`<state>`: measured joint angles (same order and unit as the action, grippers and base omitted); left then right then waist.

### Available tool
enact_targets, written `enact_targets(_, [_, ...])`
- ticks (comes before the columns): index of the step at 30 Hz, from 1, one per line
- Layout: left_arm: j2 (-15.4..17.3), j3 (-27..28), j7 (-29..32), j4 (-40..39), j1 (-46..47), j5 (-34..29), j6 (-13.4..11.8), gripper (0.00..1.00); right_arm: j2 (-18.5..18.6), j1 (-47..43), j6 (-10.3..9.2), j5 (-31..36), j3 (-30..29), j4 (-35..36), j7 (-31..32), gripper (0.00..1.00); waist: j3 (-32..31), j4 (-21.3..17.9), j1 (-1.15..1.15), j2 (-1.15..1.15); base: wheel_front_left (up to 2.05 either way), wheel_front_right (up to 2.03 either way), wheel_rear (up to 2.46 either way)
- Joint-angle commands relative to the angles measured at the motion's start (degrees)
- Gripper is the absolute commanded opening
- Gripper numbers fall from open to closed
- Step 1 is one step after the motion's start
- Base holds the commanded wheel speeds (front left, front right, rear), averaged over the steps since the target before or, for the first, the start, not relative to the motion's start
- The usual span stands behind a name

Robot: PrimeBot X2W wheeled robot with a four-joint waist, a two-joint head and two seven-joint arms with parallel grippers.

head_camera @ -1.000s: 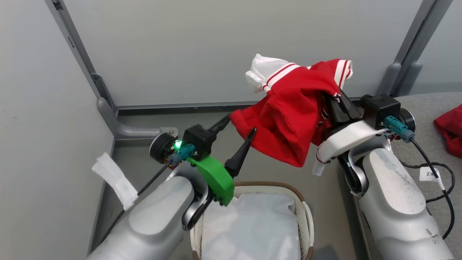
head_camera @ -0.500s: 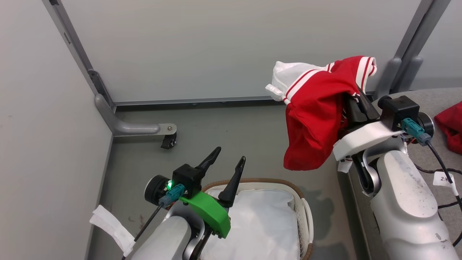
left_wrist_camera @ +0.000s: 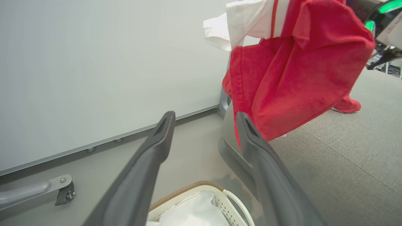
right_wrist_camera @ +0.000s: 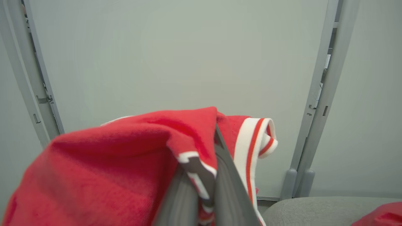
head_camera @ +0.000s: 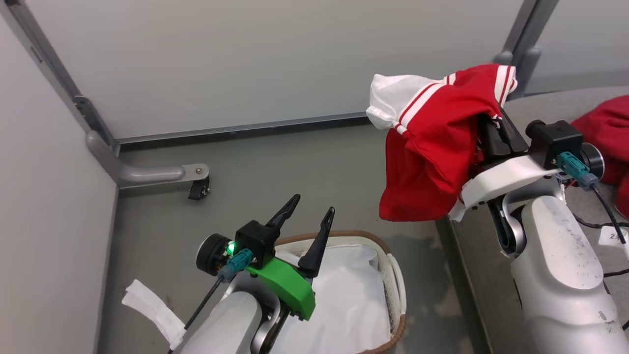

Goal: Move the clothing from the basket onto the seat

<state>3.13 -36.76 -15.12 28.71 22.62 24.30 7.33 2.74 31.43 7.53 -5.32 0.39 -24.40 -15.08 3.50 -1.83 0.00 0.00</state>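
Between the tightly shut fingers of the right pincer (head_camera: 496, 132), one piece of the clothing (head_camera: 432, 162) is gripped near its striped band. The red body and a white sleeve drape over the fingers and hang free on the side toward the basket (head_camera: 393, 275).

Compared with a second ago, this garment has been carried from above the floor (head_camera: 270, 162) toward the seat (head_camera: 540, 103). Part of that apparent shift is the head camera turning the same way. The lower hem now hangs at the seat's front edge and is judged not yet over the cushion top.

The left pincer (head_camera: 314, 204) has changed most. A second ago its fingers stood at the garment's hem. It has since dropped back and now hovers above the basket rim, jaws fully apart and holding nothing. Judgement: carriage now rests on the right arm alone.

The visible part of the basket holds the white liner (head_camera: 344, 295) with no red cloth on it; the left arm hides its near part. A second red garment (head_camera: 607, 123) already lies on the seat, so the task appears close to done.

Bare grey cushion lies between the two garments, enough for a landing. The rounded front edge could catch the trailing hem unless it is lifted clear. An upright post (head_camera: 521, 54) and the wall panel (head_camera: 245, 64) stand close behind. The floor to the left is open except for a bracket foot (head_camera: 196, 184).
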Motion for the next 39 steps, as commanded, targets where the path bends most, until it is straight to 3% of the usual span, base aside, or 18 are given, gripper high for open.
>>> enact_targets(1, [0.0, 0.15, -0.03, -0.28, 0.49, -0.59, 0.24, 1.0, 0.28, 0.75, -0.08, 0.3, -0.58, 0.41, -0.13, 0.0, 2.7, -4.79, 0.0, 0.0, 0.0, 0.0, 0.0])
enact_targets(10, [0.0, -0.38, -0.04, -1.01, 2.99, -2.11, 0.22, 1.0, 0.22, 0.54, -0.08, 0.47, -3.88, 1.6, -0.13, 0.0, 6.8, -15.04, 0.0, 0.0, 0.0, 0.0, 0.0])
enact_targets(18, [0.44, -1.68, -0.04, -0.47, 4.7, -2.42, 0.23, 1.0, 0.22, -0.18, -0.08, -1.01, -5.79, 2.29, -0.13, 0.0, 9.13, -20.06, 0.0, 0.0, 0.0, 0.0, 0.0])
enact_targets(27, [1.15, -3.05, -0.04, -0.45, 6.38, -2.36, 0.23, 1.0, 0.24, 1.8, -0.08, 0.32, -10.12, 3.14, -0.13, 0.0, 12.15, -20.06, 0.0, 0.0, 0.0, 0.0, 0.0])
enact_targets(33, [2.1, -2.28, -0.04, -0.72, 7.7, -2.6, 0.23, 1.0, 0.24, 9.3, -0.08, 5.72, -15.17, 4.94, -0.13, 0.0, 15.23, -18.05, 0.0, 0.0, 0.0, 0.0, 0.0])
enact_targets(39, [2.7, -1.94, -0.04, -1.77, 9.16, -3.54, 0.23, 1.0, 5.21, 21.17, -0.08, 11.42, -20.64, 4.09, -0.13, 0.0, 19.18, -15.04, 0.0, 0.0, 0.0, 0.0, 0.0])
